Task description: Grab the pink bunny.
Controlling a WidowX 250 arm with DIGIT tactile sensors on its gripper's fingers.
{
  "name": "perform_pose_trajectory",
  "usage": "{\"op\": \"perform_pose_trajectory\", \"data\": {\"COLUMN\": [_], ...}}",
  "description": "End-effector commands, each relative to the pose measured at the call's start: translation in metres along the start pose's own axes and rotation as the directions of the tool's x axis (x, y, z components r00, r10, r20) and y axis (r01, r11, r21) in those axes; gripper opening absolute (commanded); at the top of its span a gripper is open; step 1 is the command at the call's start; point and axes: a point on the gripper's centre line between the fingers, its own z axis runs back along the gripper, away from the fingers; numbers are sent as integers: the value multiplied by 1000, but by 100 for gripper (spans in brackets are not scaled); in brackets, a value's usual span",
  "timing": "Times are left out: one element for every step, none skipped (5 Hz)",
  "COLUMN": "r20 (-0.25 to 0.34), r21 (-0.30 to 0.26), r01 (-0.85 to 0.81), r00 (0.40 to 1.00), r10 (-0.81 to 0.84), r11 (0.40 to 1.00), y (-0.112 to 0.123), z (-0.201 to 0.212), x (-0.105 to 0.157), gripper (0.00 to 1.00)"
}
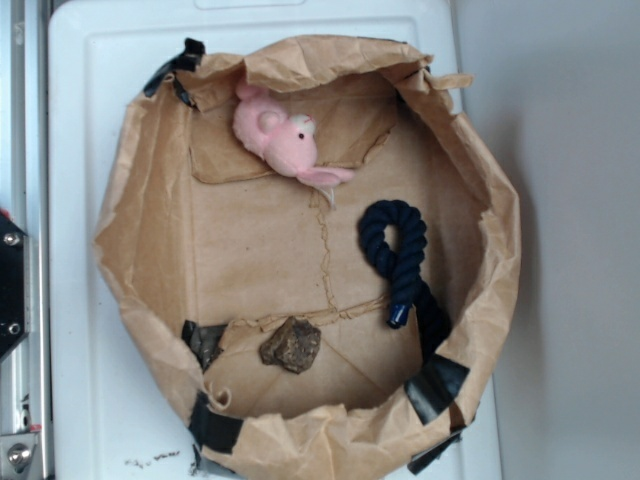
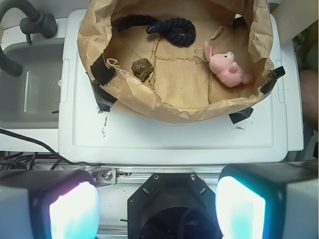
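Against the back wall of the paper-bag tray (image 1: 150, 230) lies the pink bunny (image 1: 275, 135) | rope (image 1: 398, 245) and brown lump (image 1: 291, 345) well apart from it | step: descend over its head, clear of the rim | gripper (image 2: 157, 204) fingers wide apart, empty, outside the tray.
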Motion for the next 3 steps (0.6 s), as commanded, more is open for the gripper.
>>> {"op": "perform_pose_trajectory", "data": {"r20": [0,35,23], "r21": [0,-1,-9], "r01": [0,-54,-94], "r00": [1000,998,995], "r10": [0,54,94], "r11": [1000,999,996], "y": [0,46,96], "z": [0,45,59], "x": [0,57,110], "gripper": [100,100,100]}}
